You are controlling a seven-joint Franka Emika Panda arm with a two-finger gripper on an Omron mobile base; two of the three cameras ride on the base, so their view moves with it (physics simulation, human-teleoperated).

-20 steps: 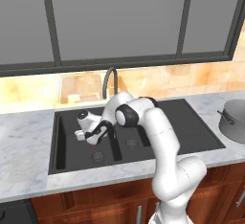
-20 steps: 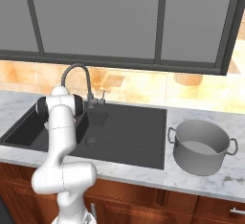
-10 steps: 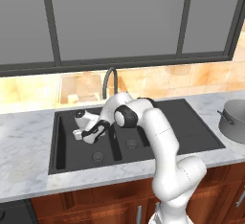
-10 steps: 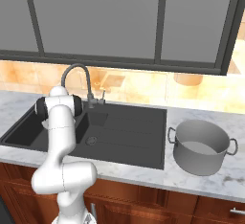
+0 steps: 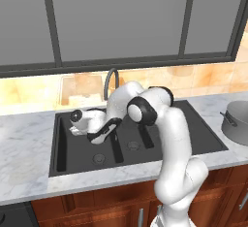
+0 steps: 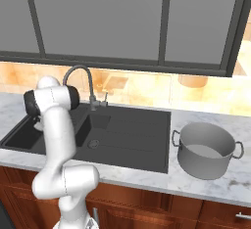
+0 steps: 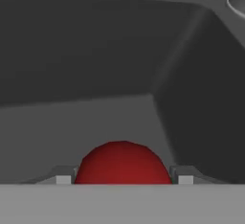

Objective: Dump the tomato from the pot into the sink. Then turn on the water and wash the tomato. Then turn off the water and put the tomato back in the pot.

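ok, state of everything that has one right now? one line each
tomato: between the fingertips, in the sink's wide basin
gripper: closed on the tomato
pot: upright on the counter right of the sink, empty
sink: no water visible
faucet: no stream running

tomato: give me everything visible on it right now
The tomato is a smooth, plain red ball with a dull sheen; no stem or marks show. In the hand view it sits low in the black sink, in front of a corner of the basin. The hand's fingertips sit tight against both its sides, so it looks gripped. Its lower half is cut off from view.
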